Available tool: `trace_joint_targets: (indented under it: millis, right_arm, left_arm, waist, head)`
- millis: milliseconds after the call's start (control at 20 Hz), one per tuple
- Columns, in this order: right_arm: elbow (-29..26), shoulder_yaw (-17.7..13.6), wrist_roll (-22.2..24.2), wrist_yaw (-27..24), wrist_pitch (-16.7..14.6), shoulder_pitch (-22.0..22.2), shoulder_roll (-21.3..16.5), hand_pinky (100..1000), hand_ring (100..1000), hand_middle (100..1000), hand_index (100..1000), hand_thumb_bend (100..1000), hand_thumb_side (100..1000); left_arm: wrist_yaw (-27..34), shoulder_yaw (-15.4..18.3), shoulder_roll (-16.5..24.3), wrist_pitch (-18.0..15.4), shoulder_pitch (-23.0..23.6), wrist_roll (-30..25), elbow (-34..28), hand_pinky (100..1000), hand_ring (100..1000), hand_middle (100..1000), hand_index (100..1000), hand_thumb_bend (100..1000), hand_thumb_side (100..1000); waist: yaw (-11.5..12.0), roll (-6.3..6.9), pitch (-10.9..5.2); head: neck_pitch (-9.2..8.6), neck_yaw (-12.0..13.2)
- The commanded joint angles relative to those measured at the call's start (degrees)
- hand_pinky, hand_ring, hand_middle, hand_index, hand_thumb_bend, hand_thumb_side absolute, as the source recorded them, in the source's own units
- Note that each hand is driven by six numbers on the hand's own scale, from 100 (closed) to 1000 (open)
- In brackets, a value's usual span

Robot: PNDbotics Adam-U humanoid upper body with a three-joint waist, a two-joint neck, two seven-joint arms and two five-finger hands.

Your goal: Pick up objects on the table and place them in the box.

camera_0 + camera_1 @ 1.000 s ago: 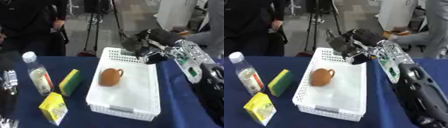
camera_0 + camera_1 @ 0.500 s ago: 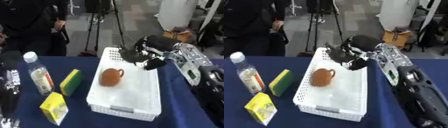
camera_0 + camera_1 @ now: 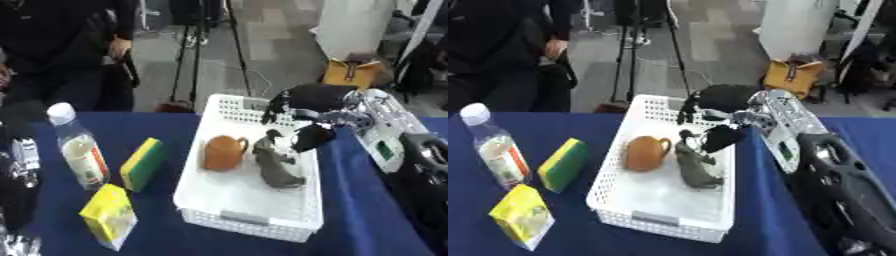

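A white slatted box (image 3: 248,220) stands mid-table on the blue cloth. Inside it sit a brown teapot (image 3: 223,152) and, to its right, a grey figure (image 3: 276,168) lying lengthwise. My right hand (image 3: 308,102) hovers over the box's far right part, fingers spread and open, with the thumb's tip right at the figure's top end. On the table left of the box are a clear bottle (image 3: 77,150), a green and yellow sponge (image 3: 143,164) and a yellow carton (image 3: 109,216). My left hand (image 3: 19,159) shows at the left edge, dark and silver.
The blue cloth (image 3: 350,220) runs free to the right of the box, under my right forearm (image 3: 389,135). A seated person in black and a tripod stand beyond the table's far edge. A brown bag lies on the floor at the back right.
My right hand has come down and leftward over the box. The grey figure, not seen in the box before, now lies in it beside the teapot.
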Motion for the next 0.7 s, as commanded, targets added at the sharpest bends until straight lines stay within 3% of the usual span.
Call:
trace_joint_targets:
  millis: [50, 450, 700]
  right_arm:
    - [-1.8, 0.0, 2.3, -1.3, -1.9, -1.2, -1.6, 796, 843, 698, 816, 100, 788]
    - [-4.8, -0.6, 0.9, -3.5, -0.5, -0.9, -2.0, 785, 829, 665, 793, 100, 770]
    - [-9.7, -2.4, -0.9, -6.7, 1.8, -0.2, -3.4, 774, 816, 641, 778, 100, 780]
  left_arm:
    - [0.1, 0.0, 0.2, 0.0, -0.6, -0.1, -0.9, 884, 737, 545, 724, 100, 808]
    - [0.1, 0.0, 0.2, 0.0, -0.6, -0.1, -0.9, 883, 737, 545, 724, 100, 805]
    - [0.1, 0.1, 0.3, 0.1, -0.5, 0.0, -0.9, 882, 736, 546, 725, 100, 798]
  waist:
    - [-0.1, 0.15, -1.01]
    - [-0.2, 0.33, -1.07]
    - [-0.4, 0.75, -1.21]
  head:
    - [-0.62, 0.2]
    - [-0.66, 0.2]
    - [-0.67, 0.5]
